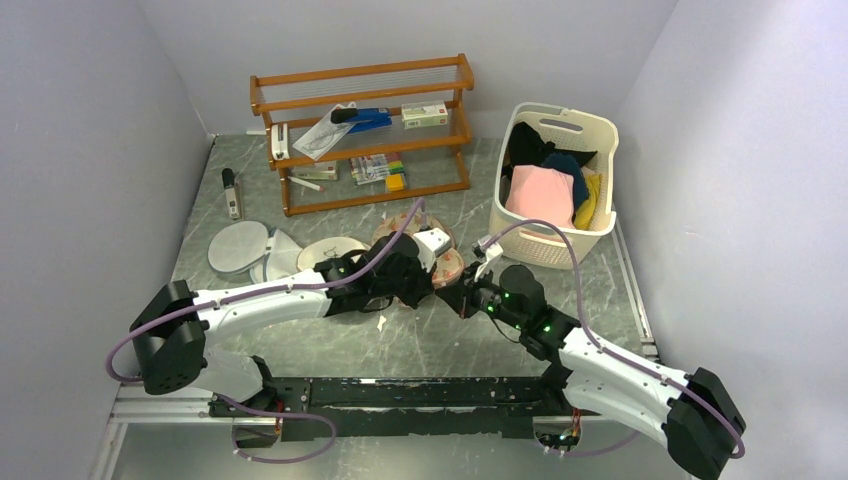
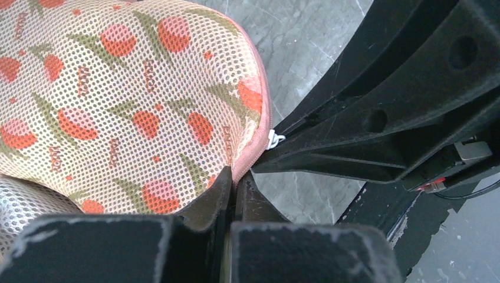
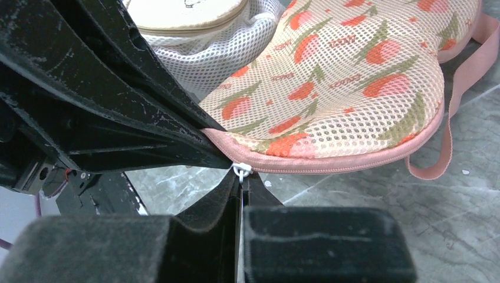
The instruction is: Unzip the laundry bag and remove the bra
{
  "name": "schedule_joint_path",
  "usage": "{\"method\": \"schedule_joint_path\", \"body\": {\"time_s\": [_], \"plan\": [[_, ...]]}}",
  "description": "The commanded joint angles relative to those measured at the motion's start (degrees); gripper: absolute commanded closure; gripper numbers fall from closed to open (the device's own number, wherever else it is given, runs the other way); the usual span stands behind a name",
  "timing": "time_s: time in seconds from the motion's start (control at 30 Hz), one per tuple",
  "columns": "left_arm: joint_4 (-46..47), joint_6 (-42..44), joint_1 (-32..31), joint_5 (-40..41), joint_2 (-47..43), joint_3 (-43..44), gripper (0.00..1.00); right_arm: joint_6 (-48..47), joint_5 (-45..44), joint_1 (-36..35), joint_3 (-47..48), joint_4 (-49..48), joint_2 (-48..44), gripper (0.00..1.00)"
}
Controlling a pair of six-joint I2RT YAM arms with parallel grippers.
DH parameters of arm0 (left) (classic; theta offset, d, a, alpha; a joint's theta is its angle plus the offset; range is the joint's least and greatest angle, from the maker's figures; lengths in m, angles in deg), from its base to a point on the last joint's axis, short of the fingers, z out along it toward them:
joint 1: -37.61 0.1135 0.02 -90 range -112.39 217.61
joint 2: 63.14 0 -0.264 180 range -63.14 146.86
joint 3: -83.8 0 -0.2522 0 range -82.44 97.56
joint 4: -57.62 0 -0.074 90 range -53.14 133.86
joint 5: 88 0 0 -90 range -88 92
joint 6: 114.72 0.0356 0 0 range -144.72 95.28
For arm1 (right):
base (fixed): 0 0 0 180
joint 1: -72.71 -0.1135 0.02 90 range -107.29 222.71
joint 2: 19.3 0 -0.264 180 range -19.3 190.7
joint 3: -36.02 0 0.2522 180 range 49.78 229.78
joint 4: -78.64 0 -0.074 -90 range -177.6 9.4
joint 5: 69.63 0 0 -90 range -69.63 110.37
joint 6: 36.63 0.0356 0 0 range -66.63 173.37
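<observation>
Two grippers meet at one edge of the big peach-pink mesh laundry bag [image 3: 354, 71] w/ red leafy print. It is held up by that edge over the grey marble-look table [image 3: 413, 224], mid-table, just in front of the arms. Its zip looks shut all along the pink trim, so nothing is out yet. The bra can't be seen.

The left gripper [image 2: 234, 183] is closed & pinches the pink trim at the bag's rim. The right gripper [image 3: 241, 186] is closed too, w/ the tiny white zip pull [image 3: 240, 171] nipped btw its tips, right beside the left one's tips.

Step in hand, prob.: the very start of the unzip. One side holds the bag, the other has the pull.

The nxt move needs the right gripper to drag the pull along the trim, away from the left, low & slow so the small pull doesn't slip out. The left one must hold firm so the bag doesn't slide.

A round white mesh bag [image 3: 206, 53] w/ a beige top sits just to the left. Best left alone.
</observation>
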Motion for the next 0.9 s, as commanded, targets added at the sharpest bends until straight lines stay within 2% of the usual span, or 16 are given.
{"method": "schedule_joint_path", "body": {"time_s": [0.0, 0.27, 0.43, 0.5, 0.7, 0.87], "plan": [[-1.88, 0.02, 0.08, 3.90, -1.44, 0.56, 0.93, 0.21, -3.32, -0.19, 1.52, 0.08, 0.03, 1.00], [-1.16, -0.71, 0.09, 4.59, -3.47, -2.43, 0.93, 6.35, -22.36, -0.08, 2.88, 9.81, 0.36, 1.00], [-0.29, -2.20, 0.07, 4.95, -3.61, -5.14, 0.93, 7.86, -35.62, -0.03, 8.07, 19.60, 3.41, 1.00], [0.31, -2.61, 0.11, 4.61, -3.03, -6.46, 0.93, 3.46, -33.92, -0.07, 8.82, 19.08, 3.20, 1.00], [1.02, -3.11, 0.13, 5.18, -1.88, -8.41, 0.93, -3.25, -18.56, -0.12, 5.03, 11.46, -1.98, 1.00], [1.24, -1.09, 0.09, -0.84, -3.45, -6.15, 0.60, -4.24, -6.77, -0.17, 2.66, 5.40, -3.69, 1.00]]}}
